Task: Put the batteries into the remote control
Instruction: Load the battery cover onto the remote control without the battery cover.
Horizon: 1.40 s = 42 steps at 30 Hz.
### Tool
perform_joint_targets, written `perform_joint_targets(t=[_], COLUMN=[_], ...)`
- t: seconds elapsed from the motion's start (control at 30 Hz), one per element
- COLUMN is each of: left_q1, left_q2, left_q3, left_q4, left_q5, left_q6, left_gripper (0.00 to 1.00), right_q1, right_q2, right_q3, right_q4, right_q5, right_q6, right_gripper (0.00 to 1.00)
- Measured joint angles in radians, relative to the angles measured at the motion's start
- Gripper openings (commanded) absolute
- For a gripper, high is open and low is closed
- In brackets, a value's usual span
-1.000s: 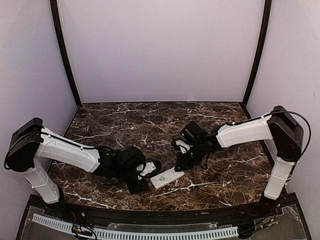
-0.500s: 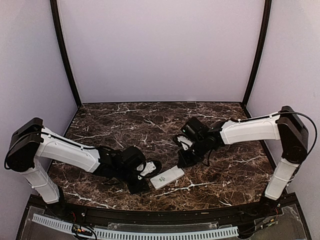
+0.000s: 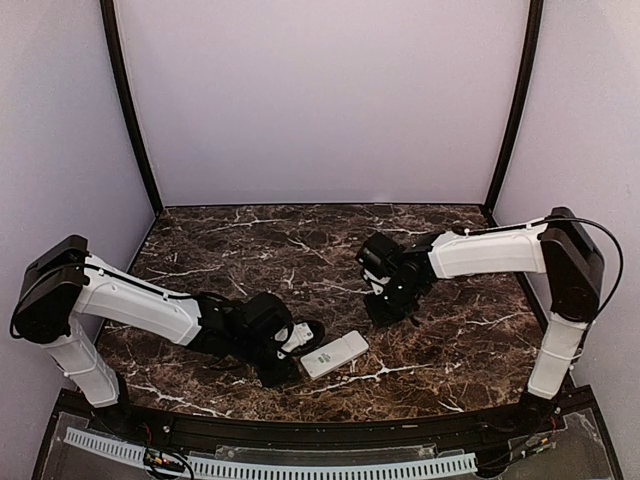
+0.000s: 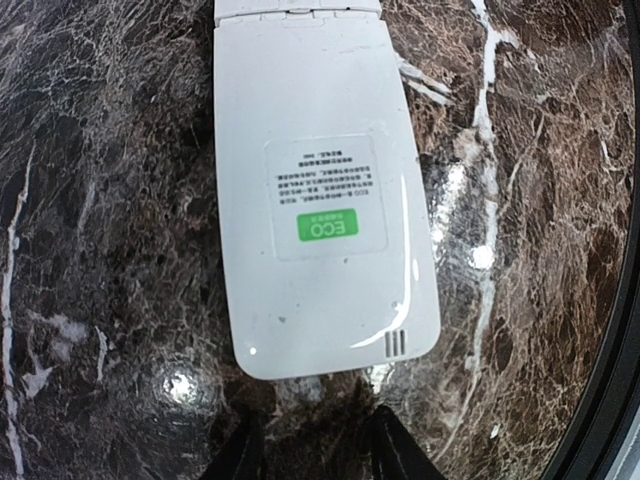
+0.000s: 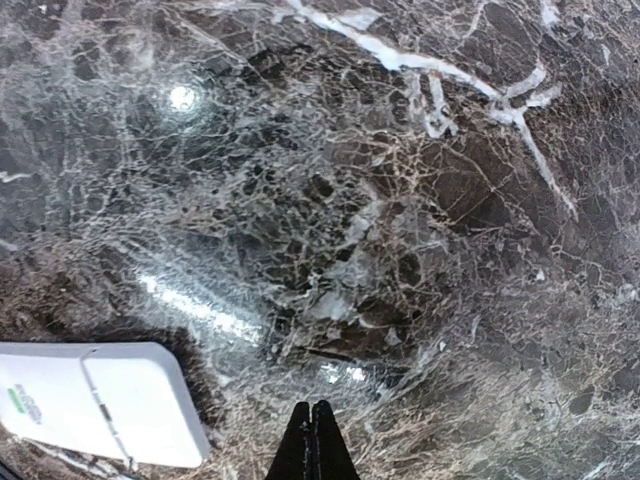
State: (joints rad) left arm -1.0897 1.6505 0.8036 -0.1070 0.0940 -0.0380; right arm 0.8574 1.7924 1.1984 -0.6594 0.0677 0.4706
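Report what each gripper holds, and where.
Nothing. The left gripper has jaws apart, short of the remote control; the right gripper is shut, empty.

The top view is evenly and softly lit from above: the pale walls are washed bright, and only faint, diffuse shadows are cast under the arms onto the dark table (image 3: 300,240). In both wrist views small hard glare spots and pale streaks are thrown off the polished marble. A sheen is seen near the lower edge of the remote control (image 4: 320,200), whose small print is too soft to be read. Barrel distortion is noted at the right edge of the left wrist view, and the fingers (image 4: 400,455) at the bottom are rendered dark and blurred.
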Motion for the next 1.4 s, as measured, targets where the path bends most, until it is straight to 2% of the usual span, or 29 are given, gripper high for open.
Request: perform_joint_targets(t=[0.2, 0.67, 0.93, 1.27, 1.3, 1.4], left_q1=[0.000, -0.001, -0.001, -0.001, -0.001, -0.001], left_q2=[0.001, 0.005, 0.010, 0.010, 0.010, 0.001], left_q3=[0.000, 0.000, 0.002, 0.004, 0.004, -0.004], left_q4=[0.005, 0.013, 0.015, 0.016, 0.016, 0.023], left_q5=[0.000, 0.000, -0.001, -0.001, -0.002, -0.014], left_q6=[0.000, 0.005, 0.009, 0.013, 0.014, 0.016], left_gripper=[0.36, 0.36, 0.36, 0.36, 0.36, 0.46], right_q1=[0.045, 0.095, 0.217, 0.186, 0.177, 0.138], right_q2=[0.112, 0.127, 0.188, 0.163, 0.149, 0.093], right_q3=[0.044, 0.062, 0.150, 0.122, 0.107, 0.068], right_q4=[-0.042, -0.061, -0.109, -0.103, -0.101, -0.102], right_q5=[0.069, 0.116, 0.133, 0.097, 0.087, 0.083], right_q6=[-0.010, -0.009, 0.020, 0.032, 0.023, -0.037], right_gripper=[0.00, 0.00, 0.00, 0.00, 0.02, 0.27])
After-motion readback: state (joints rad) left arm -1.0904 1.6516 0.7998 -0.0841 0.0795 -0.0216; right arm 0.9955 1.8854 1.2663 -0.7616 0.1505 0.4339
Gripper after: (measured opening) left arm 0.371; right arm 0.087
